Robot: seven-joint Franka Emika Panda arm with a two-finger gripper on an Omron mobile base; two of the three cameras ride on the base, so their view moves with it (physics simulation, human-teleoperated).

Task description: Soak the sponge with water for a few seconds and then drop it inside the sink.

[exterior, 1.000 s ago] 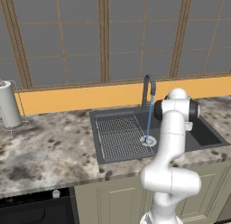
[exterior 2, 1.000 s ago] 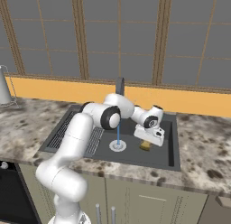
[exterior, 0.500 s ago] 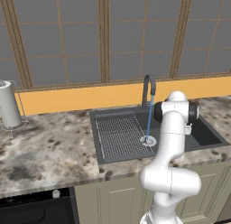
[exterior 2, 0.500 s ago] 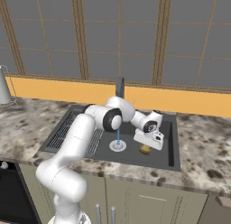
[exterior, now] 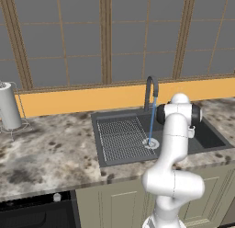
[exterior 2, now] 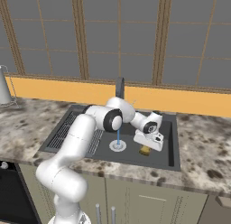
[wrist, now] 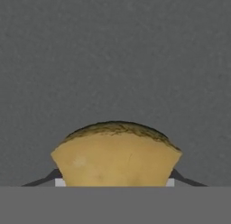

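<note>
End effector (exterior 2: 146, 147) pinches the small mustard-yellow sponge block (wrist: 116, 155) low inside the dark grey rectangular sink (exterior 2: 171, 148), right of the thin light-blue water stream (exterior 2: 118, 138) falling onto the round silver drain (exterior 2: 117, 146). From the hand camera the sponge bulges between the fingertips, its top edge darker tan, over plain grey basin floor. From the left base camera the white arm hides the sponge, while a white paper-towel roll (exterior: 8, 106) stands on the speckled stone surface (exterior: 46, 153).

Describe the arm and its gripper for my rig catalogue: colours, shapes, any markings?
A glossy white arm of rounded tubular links with dark joint rings, standing on a white pedestal. The gripper has a boxy white body with a dark round detail beside it, and small dark jaws. I can make out no cables or markings.
</note>
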